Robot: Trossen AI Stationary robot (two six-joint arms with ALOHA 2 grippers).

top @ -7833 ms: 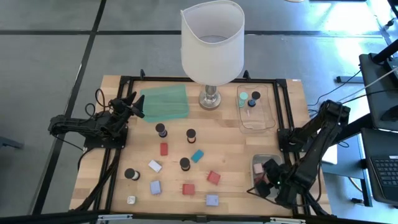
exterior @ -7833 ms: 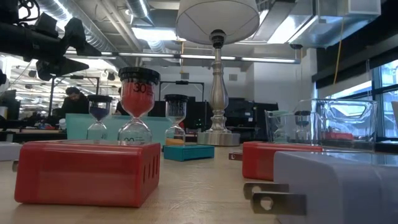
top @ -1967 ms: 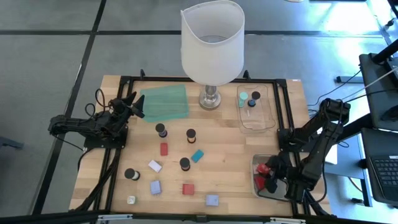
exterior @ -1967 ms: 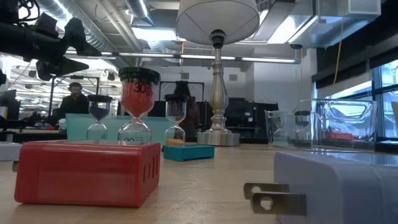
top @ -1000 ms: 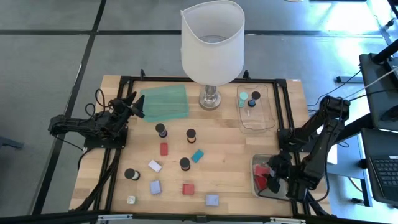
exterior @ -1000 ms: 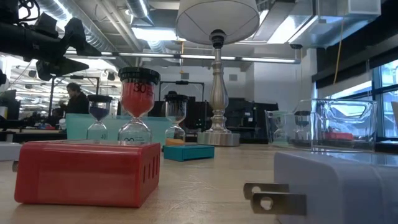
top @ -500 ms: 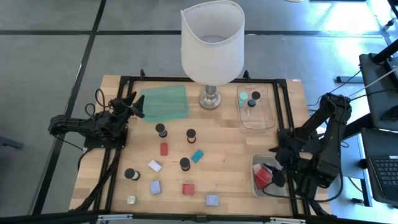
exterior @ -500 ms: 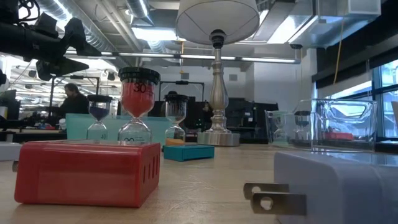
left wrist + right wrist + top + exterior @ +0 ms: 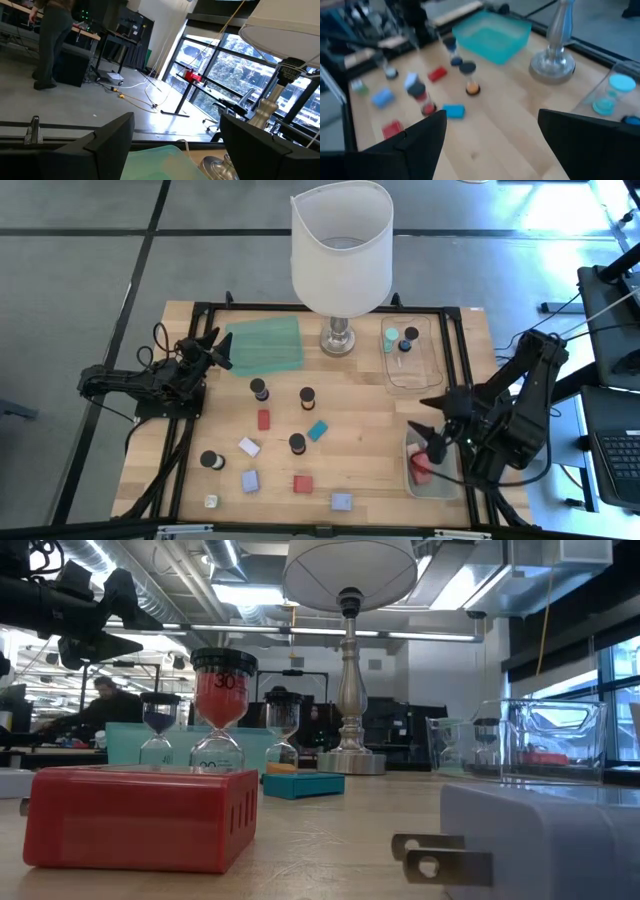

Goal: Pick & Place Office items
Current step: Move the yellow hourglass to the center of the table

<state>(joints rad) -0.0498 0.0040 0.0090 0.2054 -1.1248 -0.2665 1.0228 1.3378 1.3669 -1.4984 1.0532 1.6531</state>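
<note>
The office items lie across the wooden table: red blocks (image 9: pixel 264 419) (image 9: pixel 303 484), a teal block (image 9: pixel 317 430), lavender blocks (image 9: pixel 250 480) and dark-capped sand-timer cylinders (image 9: pixel 307 396). Red blocks lie in the clear tray (image 9: pixel 446 485) at the near right. My right gripper (image 9: pixel 432 430) hangs open above that tray's far end, pointing toward the table's left; its wrist view (image 9: pixel 490 130) shows nothing between the fingers. My left gripper (image 9: pixel 218 348) waits open at the far left beside the green mat (image 9: pixel 265 345).
A tall lamp with a white shade (image 9: pixel 341 245) stands at the far middle on a metal base (image 9: pixel 338 340). A second clear tray (image 9: pixel 420 370) at the far right holds a teal and a dark-capped timer. A black frame (image 9: pixel 455 360) borders the work area.
My right gripper has risen out of the near-right tray, moved a little toward the far edge and tipped up from pointing steeply down to a shallow slant toward the table's left. Its fingers stay apart. The red blocks stay in the tray.
</note>
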